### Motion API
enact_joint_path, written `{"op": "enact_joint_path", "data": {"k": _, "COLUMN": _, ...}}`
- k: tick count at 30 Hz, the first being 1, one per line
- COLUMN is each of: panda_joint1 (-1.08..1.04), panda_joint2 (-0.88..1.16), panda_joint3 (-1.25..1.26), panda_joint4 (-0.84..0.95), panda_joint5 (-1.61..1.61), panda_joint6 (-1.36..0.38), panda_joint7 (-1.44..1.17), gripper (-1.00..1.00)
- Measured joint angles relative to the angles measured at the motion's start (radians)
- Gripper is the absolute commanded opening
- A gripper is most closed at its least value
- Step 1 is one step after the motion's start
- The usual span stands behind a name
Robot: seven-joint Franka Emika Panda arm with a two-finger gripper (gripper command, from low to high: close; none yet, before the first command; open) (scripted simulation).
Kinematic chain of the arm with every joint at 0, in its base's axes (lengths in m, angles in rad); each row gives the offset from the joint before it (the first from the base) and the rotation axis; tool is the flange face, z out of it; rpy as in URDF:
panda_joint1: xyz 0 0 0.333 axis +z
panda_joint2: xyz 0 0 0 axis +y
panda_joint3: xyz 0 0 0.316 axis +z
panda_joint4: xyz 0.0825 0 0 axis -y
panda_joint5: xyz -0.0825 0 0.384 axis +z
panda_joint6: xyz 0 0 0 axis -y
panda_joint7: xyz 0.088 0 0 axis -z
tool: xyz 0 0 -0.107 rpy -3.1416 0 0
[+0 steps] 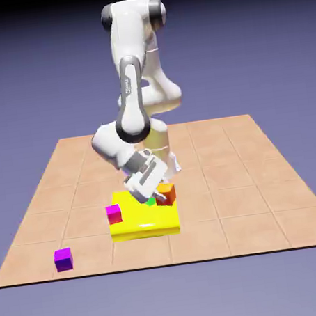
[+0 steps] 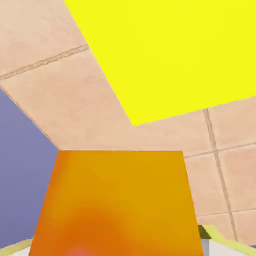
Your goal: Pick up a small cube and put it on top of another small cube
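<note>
My gripper (image 1: 159,187) is shut on the small orange cube (image 1: 166,192), which is over the back right part of the wide yellow block (image 1: 145,222). In the hand view the orange cube (image 2: 117,205) fills the bottom middle and hides most of my fingers. Just left of it in the exterior view, a small patch of the green cube (image 1: 151,202) shows, mostly hidden by the hand. The hand view does not show the green cube.
A magenta cube (image 1: 113,213) stands on the yellow block's left side. A purple cube (image 1: 63,259) lies on the tiled table (image 1: 264,196) near the front left corner. The hand view shows the yellow block (image 2: 170,55) above tan tiles.
</note>
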Motion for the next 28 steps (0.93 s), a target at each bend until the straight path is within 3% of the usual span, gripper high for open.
{"op": "enact_joint_path", "data": {"k": 14, "panda_joint1": -0.308, "panda_joint2": -0.274, "panda_joint3": -0.044, "panda_joint4": -0.117, "panda_joint5": -0.608, "panda_joint6": -0.199, "panda_joint7": 0.091, "gripper": -1.0}}
{"op": "enact_joint_path", "data": {"k": 20, "panda_joint1": -0.204, "panda_joint2": -0.115, "panda_joint3": -0.018, "panda_joint4": -0.162, "panda_joint5": -0.39, "panda_joint6": -0.046, "panda_joint7": -0.063, "gripper": -1.0}}
{"op": "enact_joint_path", "data": {"k": 21, "panda_joint1": -0.199, "panda_joint2": -0.108, "panda_joint3": -0.017, "panda_joint4": -0.163, "panda_joint5": -0.381, "panda_joint6": -0.039, "panda_joint7": -0.07, "gripper": 1.0}}
{"op": "enact_joint_path", "data": {"k": 28, "panda_joint1": -0.304, "panda_joint2": -0.267, "panda_joint3": -0.043, "panda_joint4": -0.119, "panda_joint5": -0.601, "panda_joint6": -0.193, "panda_joint7": 0.085, "gripper": 1.0}}
